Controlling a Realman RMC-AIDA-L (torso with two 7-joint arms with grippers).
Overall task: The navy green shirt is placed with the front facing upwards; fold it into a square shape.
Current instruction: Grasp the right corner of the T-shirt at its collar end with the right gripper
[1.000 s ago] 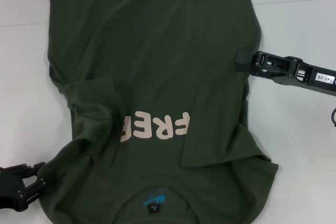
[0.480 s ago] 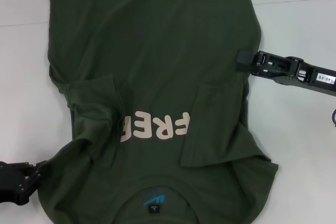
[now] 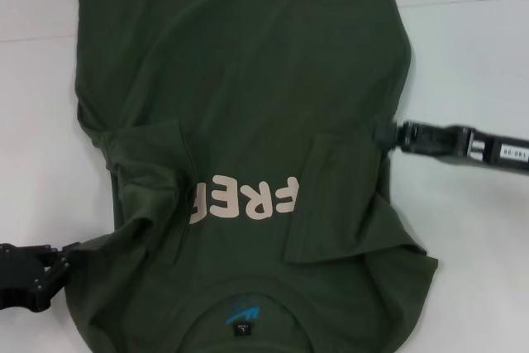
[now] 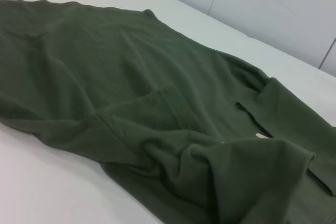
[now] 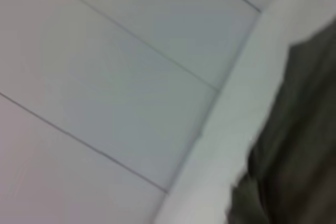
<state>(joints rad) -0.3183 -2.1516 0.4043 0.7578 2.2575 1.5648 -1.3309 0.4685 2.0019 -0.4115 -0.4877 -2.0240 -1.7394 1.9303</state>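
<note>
Dark olive-green cotton T-shirt (image 3: 248, 121) spread front-up on the white desk (image 3: 471, 47), a claw at each side edge.

Head view: pale "FREE" letters (image 3: 244, 201) and the collar lie toward the robot, both sleeves folded inward. The left claw (image 3: 70, 255) touches the shirt's near left edge; the right claw (image 3: 382, 135) hovers above the right edge. The left is pinching cloth; the right is not, though whether it is spread cannot be told. Left wrist view: rumpled green fabric covers the desk. Right wrist view: a shirt edge beside pale desk and wall (image 5: 105, 66).
</note>
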